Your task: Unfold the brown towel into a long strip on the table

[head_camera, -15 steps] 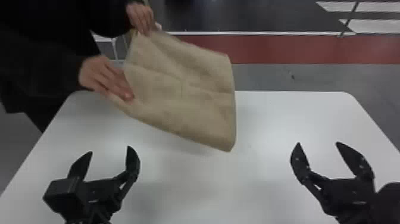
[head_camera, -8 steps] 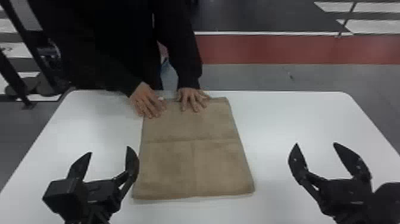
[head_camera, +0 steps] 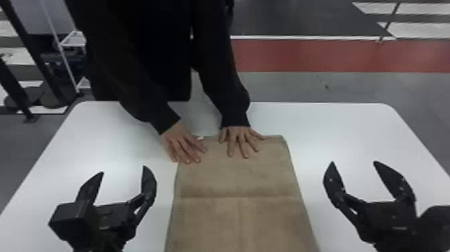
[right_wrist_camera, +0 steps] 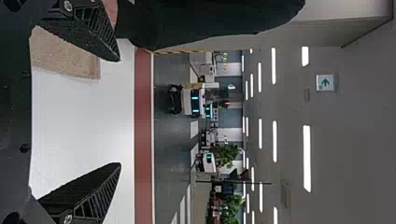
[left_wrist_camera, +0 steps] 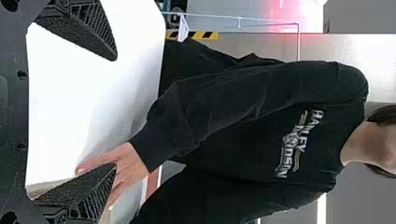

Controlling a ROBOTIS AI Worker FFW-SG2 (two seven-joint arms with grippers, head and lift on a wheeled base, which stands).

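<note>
The brown towel lies flat on the white table between both arms, creased across and down its middle, with a person's two hands pressed on its far end. In the head view my left gripper is left of the towel, open around nothing; my right gripper is on the towel's right, also open. The left wrist view has the left gripper with its fingers wide apart, a hand behind one of them. In the right wrist view, part of the towel lies behind one finger of the right gripper.
The white table reaches out on both sides of the towel. The person's dark sleeves come over its far edge. A rack with dark posts stands behind the table at the far left.
The hands laid the towel from the air onto the table, and it has since slid nearer, its near end now past the bottom edge of the head view. Both grippers have stayed about where they were.
</note>
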